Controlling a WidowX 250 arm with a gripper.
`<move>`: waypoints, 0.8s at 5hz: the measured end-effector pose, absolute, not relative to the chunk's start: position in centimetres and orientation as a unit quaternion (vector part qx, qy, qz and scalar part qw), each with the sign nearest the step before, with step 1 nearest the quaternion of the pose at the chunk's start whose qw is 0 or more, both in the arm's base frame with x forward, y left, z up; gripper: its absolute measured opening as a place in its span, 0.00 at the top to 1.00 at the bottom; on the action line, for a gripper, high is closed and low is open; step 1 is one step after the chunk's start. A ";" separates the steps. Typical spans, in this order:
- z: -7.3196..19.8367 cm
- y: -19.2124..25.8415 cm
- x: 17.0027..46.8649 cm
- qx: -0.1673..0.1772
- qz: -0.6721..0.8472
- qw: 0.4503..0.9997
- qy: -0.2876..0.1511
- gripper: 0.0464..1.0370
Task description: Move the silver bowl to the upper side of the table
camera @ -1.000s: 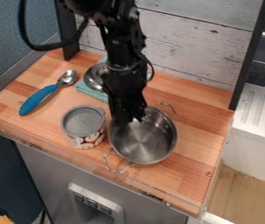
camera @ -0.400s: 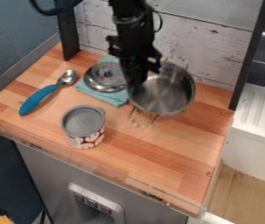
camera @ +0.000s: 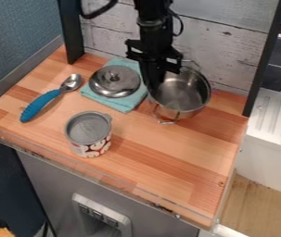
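My gripper [camera: 155, 84] is at the upper middle of the table, pointing down and shut on the left rim of the silver bowl [camera: 184, 92]. The bowl, a shiny metal pot with two wire handles, is near the wooden back wall, right of the turquoise cloth. One handle points toward the front; the other is at the back, by the wall. The fingertips are partly hidden against the bowl's rim, and whether its base touches the table I cannot tell.
A metal lid [camera: 114, 81] lies on the turquoise cloth [camera: 125, 104]. The blue-handled spoon [camera: 42, 102] is at the left, and a patterned can [camera: 89, 134] stands front left. Black posts flank the white plank wall [camera: 217, 51].
Together, gripper and bowl have gone from the table's middle up and to the right, toward the back wall. The lid and cloth, partly covered before, are now more exposed.
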State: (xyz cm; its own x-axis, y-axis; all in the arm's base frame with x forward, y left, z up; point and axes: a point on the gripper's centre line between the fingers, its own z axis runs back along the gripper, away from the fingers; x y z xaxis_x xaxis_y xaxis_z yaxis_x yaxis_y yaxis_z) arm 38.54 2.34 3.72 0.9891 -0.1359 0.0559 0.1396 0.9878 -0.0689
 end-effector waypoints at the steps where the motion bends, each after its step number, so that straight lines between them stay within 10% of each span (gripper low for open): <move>1: 2.0 2.5 38.5 -0.028 -0.067 0.997 -0.010 0.97; 2: 1.5 2.7 38.5 -0.020 -0.073 0.997 -0.004 0.94; 4: 1.5 2.7 38.7 -0.016 -0.069 0.997 -0.013 0.47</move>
State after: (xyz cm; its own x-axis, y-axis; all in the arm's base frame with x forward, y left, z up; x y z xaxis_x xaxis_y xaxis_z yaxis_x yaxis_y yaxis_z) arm 38.69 2.69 1.45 0.9903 -0.1363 0.0279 0.1371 0.9901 -0.0311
